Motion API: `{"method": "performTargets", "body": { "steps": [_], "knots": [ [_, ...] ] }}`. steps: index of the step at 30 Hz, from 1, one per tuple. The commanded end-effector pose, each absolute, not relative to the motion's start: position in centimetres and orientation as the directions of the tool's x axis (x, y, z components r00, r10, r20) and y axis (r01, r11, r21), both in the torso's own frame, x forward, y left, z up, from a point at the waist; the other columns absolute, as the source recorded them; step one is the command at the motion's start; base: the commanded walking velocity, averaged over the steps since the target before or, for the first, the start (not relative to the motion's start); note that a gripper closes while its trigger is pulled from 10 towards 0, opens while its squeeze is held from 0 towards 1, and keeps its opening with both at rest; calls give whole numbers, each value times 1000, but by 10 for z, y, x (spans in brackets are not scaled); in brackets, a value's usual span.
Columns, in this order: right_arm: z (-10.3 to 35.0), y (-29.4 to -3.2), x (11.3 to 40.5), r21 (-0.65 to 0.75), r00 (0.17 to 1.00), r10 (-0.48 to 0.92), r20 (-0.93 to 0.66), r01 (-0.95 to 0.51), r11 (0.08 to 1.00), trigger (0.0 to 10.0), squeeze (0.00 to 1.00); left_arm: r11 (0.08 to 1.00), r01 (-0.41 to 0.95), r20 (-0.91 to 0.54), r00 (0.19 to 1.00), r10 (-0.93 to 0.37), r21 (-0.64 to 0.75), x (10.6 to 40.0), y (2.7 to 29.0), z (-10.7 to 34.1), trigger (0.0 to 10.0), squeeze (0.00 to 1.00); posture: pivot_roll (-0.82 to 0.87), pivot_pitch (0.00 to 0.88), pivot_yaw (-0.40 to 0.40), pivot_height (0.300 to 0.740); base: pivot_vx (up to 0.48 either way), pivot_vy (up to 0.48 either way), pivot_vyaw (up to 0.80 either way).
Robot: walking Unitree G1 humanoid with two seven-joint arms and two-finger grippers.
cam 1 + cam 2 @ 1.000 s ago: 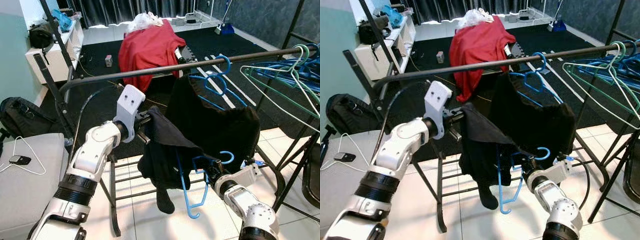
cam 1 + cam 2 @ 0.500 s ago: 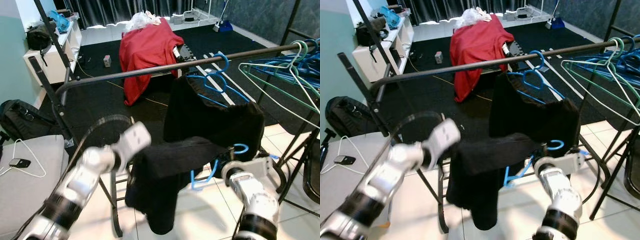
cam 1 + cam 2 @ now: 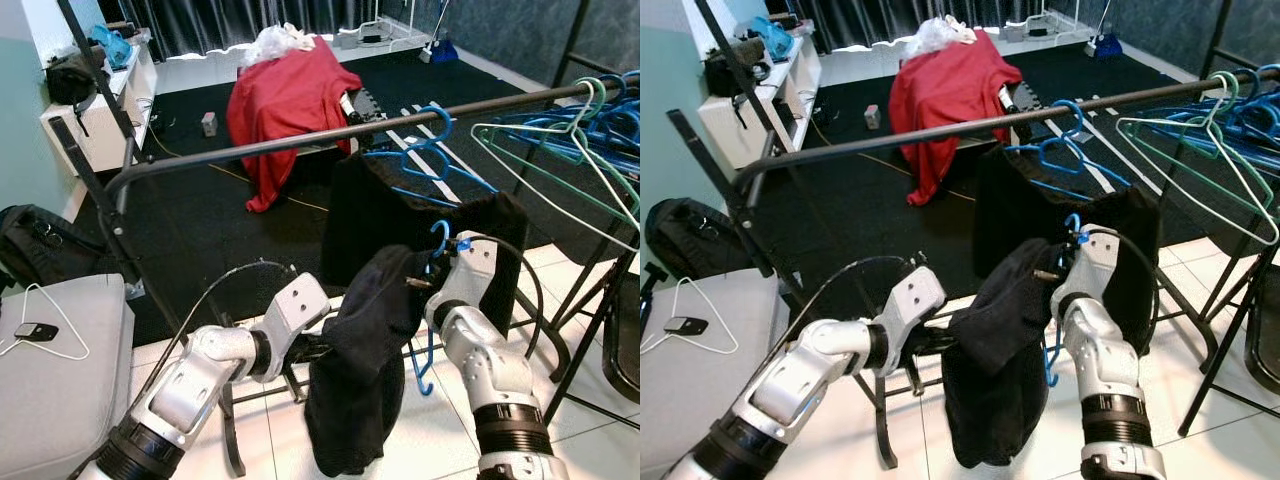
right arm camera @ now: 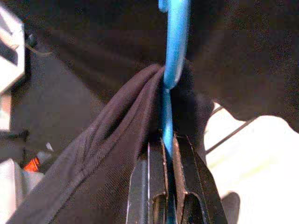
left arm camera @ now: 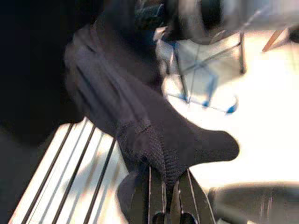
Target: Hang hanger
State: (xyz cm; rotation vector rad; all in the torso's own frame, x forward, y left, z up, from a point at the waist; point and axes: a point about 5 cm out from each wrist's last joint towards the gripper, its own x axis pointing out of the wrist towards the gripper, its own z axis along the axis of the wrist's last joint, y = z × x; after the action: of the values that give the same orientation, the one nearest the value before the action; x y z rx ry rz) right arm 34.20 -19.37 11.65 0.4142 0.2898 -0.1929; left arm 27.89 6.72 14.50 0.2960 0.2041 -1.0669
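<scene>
Lower centre of the frame: the right hand (image 4: 162,184) pinches the blue hanger (image 4: 174,56) by its neck, below the rail (image 3: 330,137). The left hand (image 5: 169,186) clamps the black garment (image 3: 365,370) draped on it — a tug there could drag the cloth off before hooking.

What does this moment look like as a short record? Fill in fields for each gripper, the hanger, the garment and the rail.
left gripper: shut on the garment's edge, low beside the rack
right gripper: shut on the hanger, below the rail
hanger: blue, carrying the garment, hook up, not yet on the rail
garment: black, draped down between the two arms
rail: dark bar with another black garment and spare hangers hung on it
</scene>
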Motion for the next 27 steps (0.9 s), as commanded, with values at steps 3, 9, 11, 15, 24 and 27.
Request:
{"method": "performTargets", "body": {
  "steps": [3,9,11,15,24,27],
  "knots": [
    [124,-199,350,601,933,-194,-303,345,721,10000,0,367,919,-323,394,-861,141,269,68,149,10000,0,-105,55,73,740,0,0,0],
    [131,-210,356,701,908,-301,-291,417,579,10000,0,281,952,-363,305,-881,120,257,69,148,10000,0,-99,68,69,740,0,0,0],
    [134,-213,358,719,895,-336,-293,438,540,10000,0,257,961,-361,276,-891,101,254,66,150,10000,0,-96,70,64,740,0,0,0],
    [139,-213,364,741,886,-360,-292,448,501,10000,0,239,968,-342,248,-906,70,251,59,156,10000,0,-98,72,57,740,0,0,0],
    [145,-206,370,728,895,-356,-271,432,532,10000,0,238,970,-194,227,-954,-39,252,36,177,10000,0,-95,72,57,740,0,0,0],
    [146,-195,373,718,912,-315,-263,403,567,10000,0,242,966,-123,231,-965,-87,253,22,186,10000,0,-97,72,59,740,0,0,0]
  ]
}}
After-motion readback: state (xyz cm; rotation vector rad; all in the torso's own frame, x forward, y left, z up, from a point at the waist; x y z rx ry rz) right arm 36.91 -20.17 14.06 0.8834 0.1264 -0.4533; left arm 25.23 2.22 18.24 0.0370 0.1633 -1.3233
